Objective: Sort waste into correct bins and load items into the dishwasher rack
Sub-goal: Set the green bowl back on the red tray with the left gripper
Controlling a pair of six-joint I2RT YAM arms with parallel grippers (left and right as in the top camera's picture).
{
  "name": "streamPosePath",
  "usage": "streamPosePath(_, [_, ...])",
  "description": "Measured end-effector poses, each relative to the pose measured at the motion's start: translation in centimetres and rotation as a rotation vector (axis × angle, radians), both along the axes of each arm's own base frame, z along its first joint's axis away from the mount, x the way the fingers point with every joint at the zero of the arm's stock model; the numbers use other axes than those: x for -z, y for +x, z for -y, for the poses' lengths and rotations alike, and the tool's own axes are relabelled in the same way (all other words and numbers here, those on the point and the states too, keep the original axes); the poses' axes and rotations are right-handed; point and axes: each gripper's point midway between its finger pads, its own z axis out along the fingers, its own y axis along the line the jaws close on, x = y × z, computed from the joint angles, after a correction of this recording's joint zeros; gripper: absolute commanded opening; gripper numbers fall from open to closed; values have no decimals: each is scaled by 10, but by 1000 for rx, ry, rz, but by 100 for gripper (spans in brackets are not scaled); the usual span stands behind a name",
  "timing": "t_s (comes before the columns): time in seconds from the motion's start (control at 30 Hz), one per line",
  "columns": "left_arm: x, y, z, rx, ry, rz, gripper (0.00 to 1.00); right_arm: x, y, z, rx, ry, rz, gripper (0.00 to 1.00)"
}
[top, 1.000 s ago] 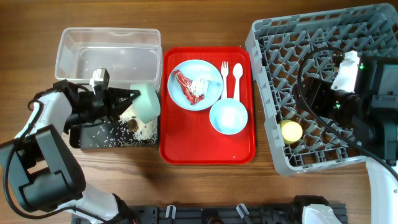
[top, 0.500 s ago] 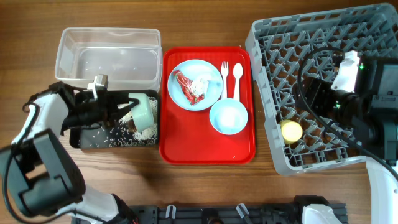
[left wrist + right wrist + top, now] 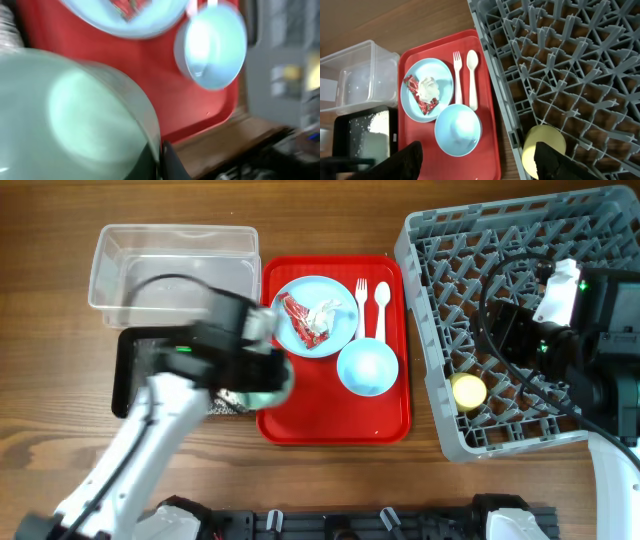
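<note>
Currently left gripper [image 3: 163,161] clamps pale green bowl [image 3: 75,115], appar. at rim. Likely light, stiff, smooth plastic, prob. slippery; rim pinch suits. Right gripper [image 3: 476,161] spread, empty.

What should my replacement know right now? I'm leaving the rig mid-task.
Left end effector: shut on green bowl, over the red tray's left edge.
Right end effector: open, empty, above rack.
Done: cup in rack; rice in black tray.
To do: rack the green bowl, blue bowl, plate, fork, spoon; bin wrapper and tissue, both on the plate.
</note>
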Motion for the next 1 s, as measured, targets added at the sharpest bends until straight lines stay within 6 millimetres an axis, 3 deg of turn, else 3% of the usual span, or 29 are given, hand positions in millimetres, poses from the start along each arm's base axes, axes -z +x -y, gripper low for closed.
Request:
streamPosePath(0.1, [30, -4, 14, 9, 166, -4, 5, 0, 0, 0, 0, 0, 0, 73])
streamPosePath(0.2, [51, 0, 28, 23, 231, 7, 26, 0, 0, 0, 0, 0, 0, 73])
streamPosePath(0.23, [55, -1, 33, 27, 243, 6, 42, 0, 0, 0, 2, 1, -1, 73])
streamPosePath(0.27, [58, -2, 38, 27, 250, 8, 47, 0, 0, 0, 2, 2, -1, 73])
streamPosePath(0.4, [57, -8, 44, 41, 262, 11, 58, 0, 0, 0, 2, 2, 0, 73])
streamPosePath(0.43, [54, -8, 43, 36, 269, 7, 66, 0, 0, 0, 2, 2, -1, 74])
streamPosePath(0.5, [37, 6, 45, 17, 253, 51, 75, 0, 0, 0, 2, 2, -1, 74])
streamPosePath(0.57, [17, 29, 51, -7, 212, 140, 75, 0, 0, 0, 2, 2, 0, 74])
streamPosePath(0.67, [-18, 82, 55, -49, 143, 348, 77, 0, 1, 0, 2, 2, 2, 74])
streamPosePath(0.73, [-20, 101, 53, -66, 140, 400, 79, 0, 1, 0, 2, 2, 2, 74])
streamPosePath(0.8, [-6, 125, 59, -76, 141, 431, 80, -1, 1, 0, 2, 2, 3, 75])
streamPosePath(0.87, [29, 138, 65, -66, 170, 406, 78, 0, 1, 0, 2, 2, 2, 74])
streamPosePath(0.93, [57, 148, 70, -60, 184, 393, 67, 0, 1, 0, 2, 2, 2, 74])
streamPosePath(1.0, [77, 149, 71, -47, 206, 370, 42, 0, 1, 0, 2, 2, 1, 74])
